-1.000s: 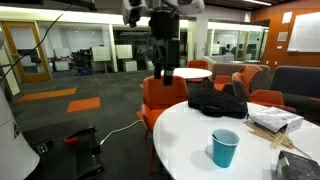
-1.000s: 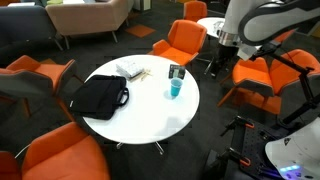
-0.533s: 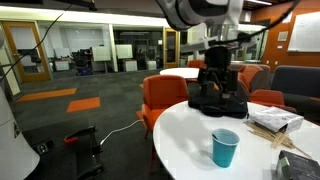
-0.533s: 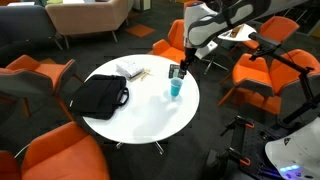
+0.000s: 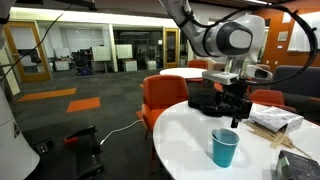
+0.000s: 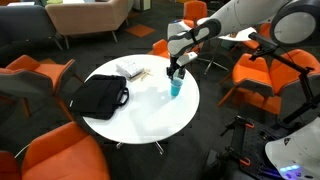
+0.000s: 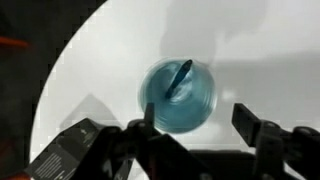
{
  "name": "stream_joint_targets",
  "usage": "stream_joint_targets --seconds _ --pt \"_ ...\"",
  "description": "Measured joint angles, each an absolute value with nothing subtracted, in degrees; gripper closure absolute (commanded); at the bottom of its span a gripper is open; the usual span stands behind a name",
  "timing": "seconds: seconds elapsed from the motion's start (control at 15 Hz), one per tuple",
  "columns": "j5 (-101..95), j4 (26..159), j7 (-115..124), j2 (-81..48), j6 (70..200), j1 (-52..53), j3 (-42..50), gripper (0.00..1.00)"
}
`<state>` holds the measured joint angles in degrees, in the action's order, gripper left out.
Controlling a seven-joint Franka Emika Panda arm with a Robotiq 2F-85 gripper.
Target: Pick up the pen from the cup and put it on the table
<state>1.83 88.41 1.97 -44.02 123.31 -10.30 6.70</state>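
The teal-blue cup (image 5: pixel 225 148) stands upright on the large round white table (image 5: pixel 190 140), near its edge; it also shows in an exterior view (image 6: pixel 176 87). In the wrist view I look straight down into the cup (image 7: pixel 178 97) and see the dark pen (image 7: pixel 178 77) leaning inside it. My gripper (image 7: pixel 196 121) is open and empty, its fingers spread wider than the cup's near rim. In the exterior views the gripper (image 5: pixel 233 108) (image 6: pixel 176 72) hangs just above the cup, apart from it.
A black laptop bag (image 6: pixel 97 96) lies on the table. A white printed box with thin wooden sticks beside it sits at the table's far side (image 6: pixel 132 70). Orange chairs (image 6: pixel 182 42) ring the table. A smaller white table (image 5: pixel 187 73) stands behind.
The arm has swung in from beside the table to over the cup and come down, so the open gripper now hangs just above the cup. The cup and pen have not moved.
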Motion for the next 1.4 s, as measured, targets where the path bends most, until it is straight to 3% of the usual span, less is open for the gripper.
stream_joint_targets --seconds 0.13,0.47,1.4 --pt "2.79 85.64 1.98 -46.14 121.73 -10.62 6.6 0.5" --pt "4.16 81.91 1.98 -49.36 118.37 -11.67 6.57 0.47" --pt "5.98 79.92 2.34 -54.4 116.3 -12.57 5.79 0.53"
